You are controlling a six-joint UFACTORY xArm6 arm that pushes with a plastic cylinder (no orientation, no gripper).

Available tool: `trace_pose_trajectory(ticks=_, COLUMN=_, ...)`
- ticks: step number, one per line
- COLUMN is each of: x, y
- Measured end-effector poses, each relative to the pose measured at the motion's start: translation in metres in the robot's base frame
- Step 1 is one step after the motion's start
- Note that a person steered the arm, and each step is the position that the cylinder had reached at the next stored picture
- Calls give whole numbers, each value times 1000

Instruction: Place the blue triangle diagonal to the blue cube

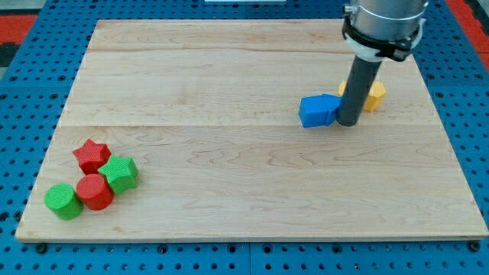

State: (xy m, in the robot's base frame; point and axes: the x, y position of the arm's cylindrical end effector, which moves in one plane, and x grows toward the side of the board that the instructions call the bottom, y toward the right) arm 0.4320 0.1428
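Observation:
Two blue blocks sit pressed together right of the board's middle. The left one (pixel 312 112) looks like the blue cube. The smaller blue piece (pixel 330 105) on its right seems to be the blue triangle, though its shape is hard to make out. My tip (pixel 348 122) rests on the board right against that smaller blue piece's right side. The dark rod hides part of what lies behind it.
A yellow block (pixel 374 95) sits just behind and right of the rod, partly hidden. At the lower left are a red star (pixel 92 155), a green block (pixel 121 173), a red cylinder (pixel 95 191) and a green cylinder (pixel 63 201). The wooden board (pixel 229 221) lies on a blue pegboard.

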Motion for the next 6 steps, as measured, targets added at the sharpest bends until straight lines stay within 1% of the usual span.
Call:
trace_pose_trajectory(ticks=1, x=-4, y=-9)
trace_pose_trajectory(ticks=2, x=-7, y=13)
trace_pose_trajectory(ticks=3, x=-29, y=-13)
trace_pose_trajectory(ticks=5, x=-42, y=-100)
trace_pose_trajectory(ticks=6, x=-47, y=-60)
